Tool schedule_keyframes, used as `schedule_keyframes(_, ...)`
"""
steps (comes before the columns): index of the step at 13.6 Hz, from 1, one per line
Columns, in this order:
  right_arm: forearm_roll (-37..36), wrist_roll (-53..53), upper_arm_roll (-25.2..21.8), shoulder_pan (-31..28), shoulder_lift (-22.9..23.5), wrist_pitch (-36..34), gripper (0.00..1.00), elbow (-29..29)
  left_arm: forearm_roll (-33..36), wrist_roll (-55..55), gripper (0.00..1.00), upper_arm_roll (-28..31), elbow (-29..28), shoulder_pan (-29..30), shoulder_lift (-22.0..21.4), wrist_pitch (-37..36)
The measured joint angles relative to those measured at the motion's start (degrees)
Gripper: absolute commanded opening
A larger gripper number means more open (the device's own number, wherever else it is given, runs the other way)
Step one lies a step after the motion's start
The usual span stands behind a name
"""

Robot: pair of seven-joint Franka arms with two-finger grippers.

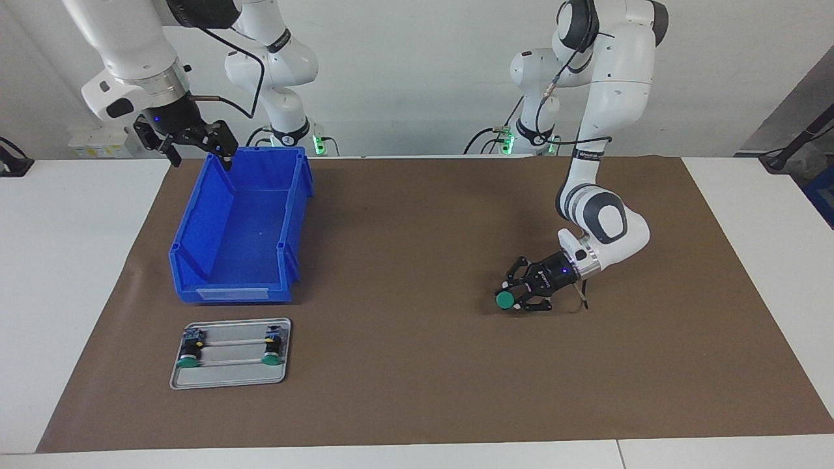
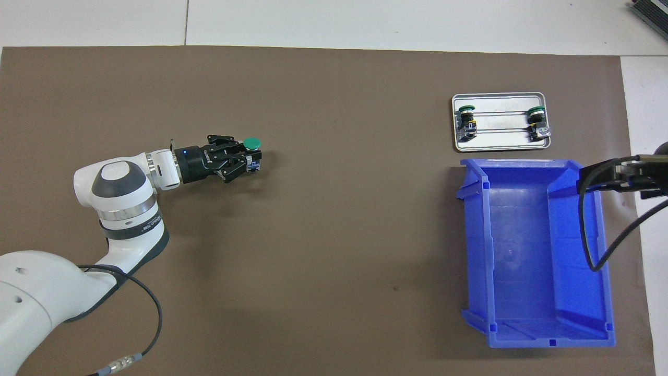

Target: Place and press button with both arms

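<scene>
Low over the brown mat [image 1: 417, 365], the left end effector [image 1: 518, 296] grips 1 button [image 1: 505, 299], bare mat all around. Toward 3 o'clock in the overhead view sit 2 buttons on a tray [image 2: 500, 148] beside a blue bin [image 2: 600, 292]; the right end effector [image 1: 195, 146] waits, fingers spread, above its rim.

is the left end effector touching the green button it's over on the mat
Touching. In the facing view the left end effector has its fingers closed around the button, gripping its black body just above the brown mat; the overhead view shows the same grip.
</scene>
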Motion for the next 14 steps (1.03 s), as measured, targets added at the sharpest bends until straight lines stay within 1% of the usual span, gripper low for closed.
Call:
schedule_keyframes(3, 0.00, 0.00, 0.00, 0.00, 0.00, 0.00, 1.00, 0.00, -0.43, 1.43, 0.00, -0.10, -0.24, 0.31, -0.01, -2.15)
schedule_keyframes(8, 0.00, 0.00, 0.00, 0.00, -0.01, 0.00, 1.00, 0.00, 5.42, 15.64, 0.00, 0.03, 0.50, 1.68, -0.05, -4.01)
schedule_keyframes(12, 0.00, 0.00, 0.00, 0.00, -0.01, 0.00, 1.00, 0.00, 5.69, 26.09, 0.00, 0.03, -1.51, 2.00, -0.04, -5.69)
schedule_keyframes(14, 0.00, 0.00, 0.00, 0.00, -0.01, 0.00, 1.00, 0.00, 5.66, 28.60, 0.00, 0.01, -2.11, 2.92, -0.08, -6.65)
